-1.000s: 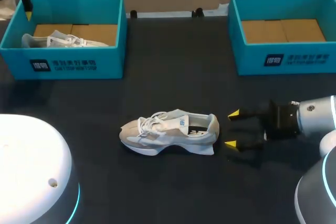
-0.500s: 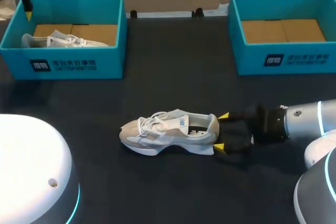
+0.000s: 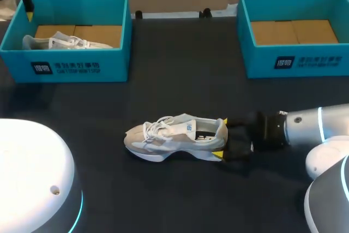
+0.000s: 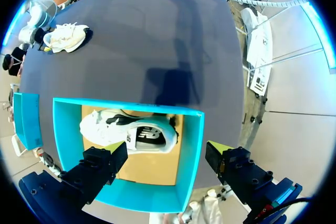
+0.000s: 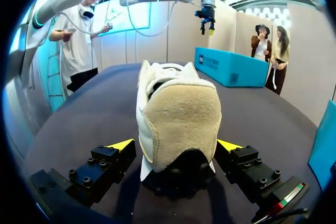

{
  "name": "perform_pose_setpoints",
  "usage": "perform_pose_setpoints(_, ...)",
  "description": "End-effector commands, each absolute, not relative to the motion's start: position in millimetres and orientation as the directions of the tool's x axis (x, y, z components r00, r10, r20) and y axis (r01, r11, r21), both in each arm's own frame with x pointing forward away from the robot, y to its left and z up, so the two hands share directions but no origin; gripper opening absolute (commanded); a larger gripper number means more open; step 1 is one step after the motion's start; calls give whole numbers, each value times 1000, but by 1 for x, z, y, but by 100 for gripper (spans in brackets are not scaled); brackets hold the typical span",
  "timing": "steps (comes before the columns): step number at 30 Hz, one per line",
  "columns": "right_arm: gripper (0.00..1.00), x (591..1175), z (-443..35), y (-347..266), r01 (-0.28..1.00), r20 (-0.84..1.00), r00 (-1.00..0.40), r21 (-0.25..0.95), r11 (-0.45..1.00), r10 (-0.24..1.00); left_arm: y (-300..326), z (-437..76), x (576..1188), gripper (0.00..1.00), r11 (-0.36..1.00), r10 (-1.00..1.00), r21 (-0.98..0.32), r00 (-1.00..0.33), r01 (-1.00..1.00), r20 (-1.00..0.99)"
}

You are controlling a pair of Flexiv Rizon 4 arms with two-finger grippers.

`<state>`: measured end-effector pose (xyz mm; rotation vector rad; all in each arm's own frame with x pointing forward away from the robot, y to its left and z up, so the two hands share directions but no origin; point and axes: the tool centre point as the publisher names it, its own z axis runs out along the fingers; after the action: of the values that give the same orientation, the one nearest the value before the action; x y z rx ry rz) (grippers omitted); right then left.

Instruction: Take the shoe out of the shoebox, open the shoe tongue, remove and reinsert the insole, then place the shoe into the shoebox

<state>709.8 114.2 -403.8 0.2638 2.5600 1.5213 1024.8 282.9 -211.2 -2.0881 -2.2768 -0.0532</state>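
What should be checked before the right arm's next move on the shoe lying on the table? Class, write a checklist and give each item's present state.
1. The shoe stands on its sole on the table: ok.
2. Its heel lies between the fingers of the right gripper: ok.
3. The right gripper is shut on the heel: not ok; the fingers stand open on either side.
4. The tongue is pulled open: cannot tell.
5. The left gripper is out of the way: ok; it hangs open above the left shoebox, which holds another shoe.
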Motion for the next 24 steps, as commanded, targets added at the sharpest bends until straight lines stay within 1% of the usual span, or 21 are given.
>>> perform_pose_setpoints(1, 100, 720, -408, 122, 69, -37, -976, 880, 471, 213, 283, -211, 1023, 100, 86, 994, -6, -86, 996, 63)
perform_pose_setpoints(19, 100, 723, -423, 143, 61, -7, -989, 894, 443, 150, 283, -211, 1023, 100, 86, 994, -6, -86, 996, 63)
perform_pose_setpoints(21, 44, 723, -423, 143, 62, -5, -989, 894, 443, 149, 283, -211, 1023, 100, 86, 994, -6, -86, 996, 63)
perform_pose_setpoints(23, 13, 722, -423, 143, 62, -4, -989, 894, 445, 146, 283, -211, 1023, 100, 86, 994, -6, -86, 996, 63)
perform_pose_setpoints(24, 0, 722, -423, 141, 62, -3, -990, 892, 447, 143, 283, -211, 1023, 100, 86, 994, -6, -86, 996, 63)
